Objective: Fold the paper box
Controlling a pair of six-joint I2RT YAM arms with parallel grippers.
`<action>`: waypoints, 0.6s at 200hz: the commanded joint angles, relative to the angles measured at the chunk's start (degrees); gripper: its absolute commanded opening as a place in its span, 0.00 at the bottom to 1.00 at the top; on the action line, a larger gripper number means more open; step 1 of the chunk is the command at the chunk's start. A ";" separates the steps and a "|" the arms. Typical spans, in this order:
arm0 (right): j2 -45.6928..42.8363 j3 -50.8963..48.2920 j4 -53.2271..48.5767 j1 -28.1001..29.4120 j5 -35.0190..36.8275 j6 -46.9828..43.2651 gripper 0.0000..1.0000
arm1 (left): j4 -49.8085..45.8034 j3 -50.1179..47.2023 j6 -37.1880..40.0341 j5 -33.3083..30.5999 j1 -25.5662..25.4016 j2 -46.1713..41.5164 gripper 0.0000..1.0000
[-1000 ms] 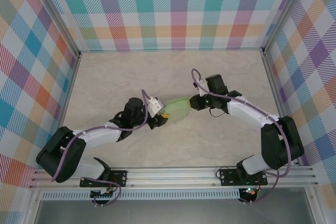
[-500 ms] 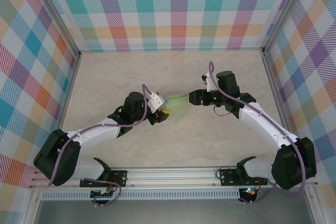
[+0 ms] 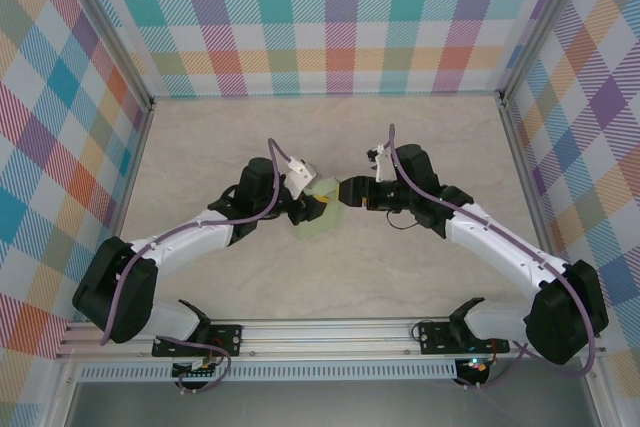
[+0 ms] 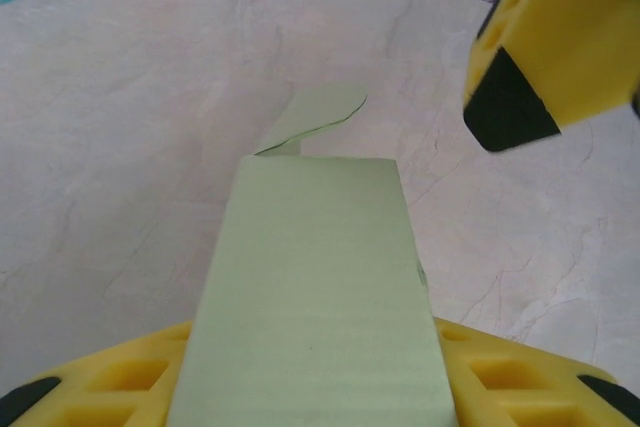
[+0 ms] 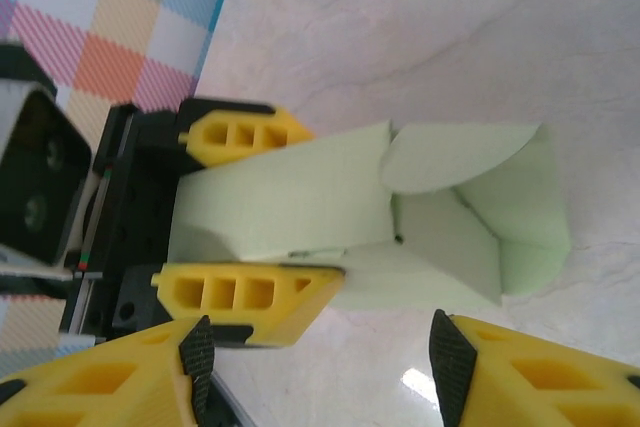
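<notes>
The left gripper (image 5: 245, 212) is clamped on one end of the paper box (image 5: 300, 202), near the middle of the table (image 3: 200, 147). The right gripper (image 5: 320, 352) has its fingers apart, next to the loose flaps (image 5: 450, 157). It should push them in slowly, maybe the round one first. There is one box and two grippers.

Near end of paper box (image 4: 315, 287) off-frame

On my screen I see my left arm (image 3: 190, 240) and right arm (image 3: 500, 247) as white links between chunky black joints, a purple cable (image 3: 384, 144) running along each; the fingers (image 5: 245, 292) are yellow plastic with rectangular cut-outs, tipped with black ribbed pads (image 5: 200, 357)
</notes>
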 commanded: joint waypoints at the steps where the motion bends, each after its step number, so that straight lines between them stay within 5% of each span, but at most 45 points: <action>1: -2.20 -0.72 0.93 -0.79 2.85 5.93 0.65 | 0.57 -0.31 1.13 1.51 0.38 0.29 0.48; 75: 3.34 -0.34 -0.03 -10.11 -7.99 27.91 0.56 | 10.51 -6.10 3.13 -0.09 0.32 2.11 0.48; 120: 7.64 -1.45 7.25 -10.73 -12.47 36.05 0.48 | 13.43 -7.64 4.15 -2.33 -0.71 4.30 0.48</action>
